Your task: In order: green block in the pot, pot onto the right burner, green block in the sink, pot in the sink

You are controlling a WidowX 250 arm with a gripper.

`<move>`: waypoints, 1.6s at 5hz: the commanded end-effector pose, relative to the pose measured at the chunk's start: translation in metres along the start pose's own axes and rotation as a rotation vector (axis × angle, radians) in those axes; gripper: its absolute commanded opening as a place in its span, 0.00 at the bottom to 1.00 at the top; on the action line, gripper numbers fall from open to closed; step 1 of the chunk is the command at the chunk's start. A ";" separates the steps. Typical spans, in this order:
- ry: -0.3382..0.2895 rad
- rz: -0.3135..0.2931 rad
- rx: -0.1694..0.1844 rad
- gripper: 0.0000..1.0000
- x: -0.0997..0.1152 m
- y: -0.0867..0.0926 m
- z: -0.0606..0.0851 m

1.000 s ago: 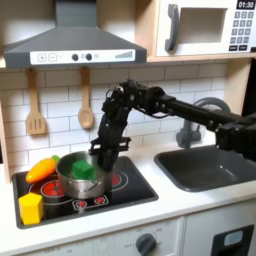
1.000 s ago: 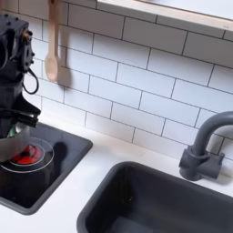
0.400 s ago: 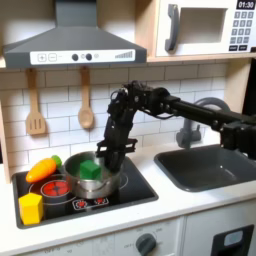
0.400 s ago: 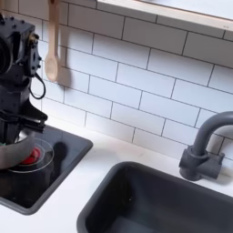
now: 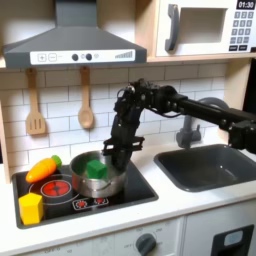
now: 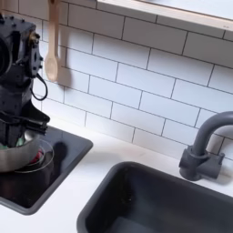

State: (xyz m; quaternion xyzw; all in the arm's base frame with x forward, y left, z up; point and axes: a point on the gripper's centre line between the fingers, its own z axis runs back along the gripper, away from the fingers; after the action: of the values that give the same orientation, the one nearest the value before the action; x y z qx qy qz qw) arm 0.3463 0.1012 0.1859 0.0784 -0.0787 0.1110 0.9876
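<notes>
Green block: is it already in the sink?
No. In the first exterior view the green block sits inside the pot on the cooktop, and the sink holds nothing green.

Green block inside steel pot

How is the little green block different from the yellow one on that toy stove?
The green block sits inside the pot, right beside the gripper; the yellow block stands on the cooktop's front corner at the first exterior view's left, away from the arm. The green block looks smaller than the yellow block. They differ in colour. Both are plain toy blocks.
</notes>
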 end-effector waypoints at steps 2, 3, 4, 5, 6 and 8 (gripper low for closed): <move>0.007 -0.022 -0.018 0.00 -0.014 -0.006 0.003; 0.010 -0.038 -0.027 0.00 -0.019 -0.010 0.003; 0.015 -0.054 -0.036 0.00 -0.023 -0.016 0.003; 0.024 -0.072 -0.042 0.00 -0.024 -0.021 0.001; 0.014 -0.048 -0.070 0.00 -0.019 -0.014 0.008; -0.011 0.059 -0.068 1.00 -0.010 0.003 0.021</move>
State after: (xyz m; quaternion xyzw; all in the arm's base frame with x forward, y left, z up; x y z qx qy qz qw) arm 0.3315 0.0972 0.2066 0.0448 -0.0926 0.1335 0.9857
